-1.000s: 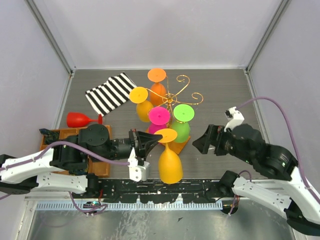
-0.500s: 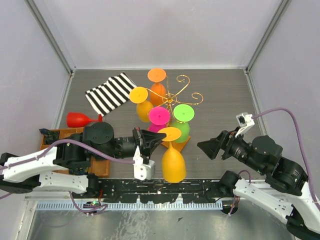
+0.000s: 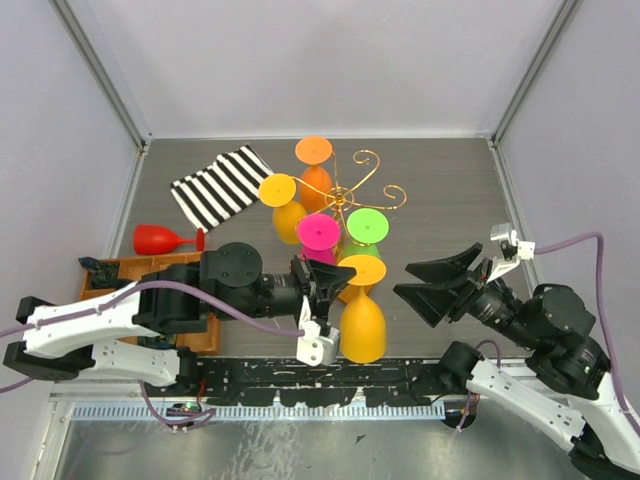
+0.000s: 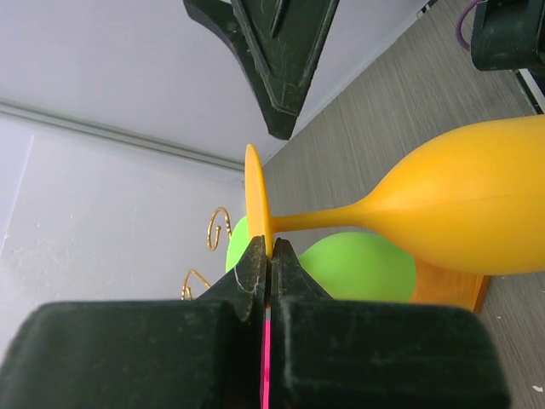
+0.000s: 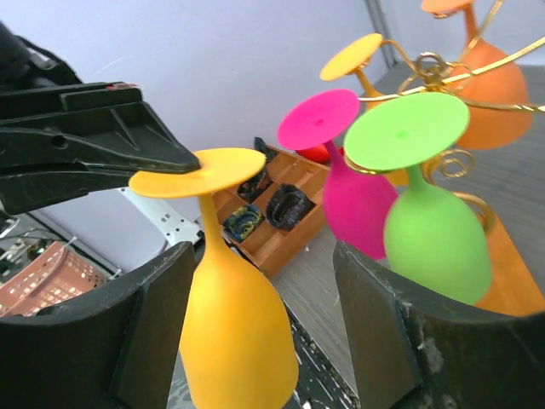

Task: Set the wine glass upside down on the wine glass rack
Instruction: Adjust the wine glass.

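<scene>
A yellow-orange wine glass (image 3: 362, 328) hangs upside down, foot up, just in front of the rack's wooden base (image 3: 374, 287). My left gripper (image 3: 335, 284) is shut on the rim of its foot (image 4: 255, 198). The bowl (image 4: 464, 209) hangs free above the table. The wine glass rack (image 3: 356, 189), gold wire with curled arms, holds orange (image 3: 316, 182), yellow (image 3: 287, 212), pink (image 3: 318, 234) and green (image 3: 366, 232) glasses upside down. My right gripper (image 3: 404, 281) is open, just right of the held glass (image 5: 237, 341) and pointing at it, fingers (image 5: 385, 332) not touching it.
A red glass (image 3: 160, 240) lies on its side at the left. Behind it is a striped cloth (image 3: 220, 185). A compartmented wooden tray (image 3: 118, 270) sits under the left arm. Grey walls close the table on three sides.
My left arm has carried the yellow-orange glass to the right. My right gripper has turned to face the glass, and its jaws have narrowed somewhat.
</scene>
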You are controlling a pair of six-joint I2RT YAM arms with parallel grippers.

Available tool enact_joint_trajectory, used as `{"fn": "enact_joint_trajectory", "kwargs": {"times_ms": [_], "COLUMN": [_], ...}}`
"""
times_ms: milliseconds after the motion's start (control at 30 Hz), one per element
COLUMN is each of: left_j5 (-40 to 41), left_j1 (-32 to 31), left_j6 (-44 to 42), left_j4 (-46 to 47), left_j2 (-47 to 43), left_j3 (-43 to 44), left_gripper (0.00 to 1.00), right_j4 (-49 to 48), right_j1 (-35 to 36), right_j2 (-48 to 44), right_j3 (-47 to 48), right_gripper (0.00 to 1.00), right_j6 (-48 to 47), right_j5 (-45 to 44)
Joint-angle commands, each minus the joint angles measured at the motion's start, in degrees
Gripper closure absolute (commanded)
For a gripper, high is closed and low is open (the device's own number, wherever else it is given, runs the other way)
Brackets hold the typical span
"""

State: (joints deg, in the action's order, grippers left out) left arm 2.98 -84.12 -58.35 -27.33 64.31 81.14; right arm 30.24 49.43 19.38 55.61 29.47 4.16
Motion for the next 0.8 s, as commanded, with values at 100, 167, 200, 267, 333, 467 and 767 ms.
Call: {"fn": "enact_joint_trajectory", "kwargs": {"times_ms": [100, 167, 200, 267, 333, 467, 767], "left_j5": [0.4, 0.4, 0.4, 0.5, 0.9, 1.1, 3.3], "left_j1": [-0.9, -0.9, -1.0, -1.0, -1.1, -1.3, -1.6], "left_j6": [-1.7, -1.7, -1.8, -1.9, -2.1, -2.3, -2.8], "left_j4": [3.2, 3.4, 3.5, 3.6, 3.6, 3.6, 6.0], "left_j2": [0.4, 0.4, 0.4, 0.5, 0.5, 0.4, 0.9], "left_j3": [2.5, 2.6, 2.6, 2.6, 2.4, 2.2, 1.7], "left_gripper": [1.00, 1.00, 1.00, 1.00, 1.00, 1.00, 1.00], "right_j4": [-19.1, -22.1, -23.6, -26.4, -28.4, -30.1, -36.0], "right_j1": [0.2, 0.1, 0.1, 0.2, 0.1, 0.1, 0.1], "right_j2": [0.9, 1.7, 2.2, 2.5, 2.7, 2.4, 3.3], "right_j3": [-8.2, -9.7, -10.2, -11.1, -11.8, -12.6, -17.3], "right_gripper": [0.35, 0.38, 0.39, 0.40, 0.40, 0.40, 0.52], "right_j6": [-1.2, -0.8, -0.6, 0.0, 0.4, 0.7, 3.7], "right_j5": [9.7, 11.4, 12.5, 13.9, 15.0, 15.3, 16.2]}}
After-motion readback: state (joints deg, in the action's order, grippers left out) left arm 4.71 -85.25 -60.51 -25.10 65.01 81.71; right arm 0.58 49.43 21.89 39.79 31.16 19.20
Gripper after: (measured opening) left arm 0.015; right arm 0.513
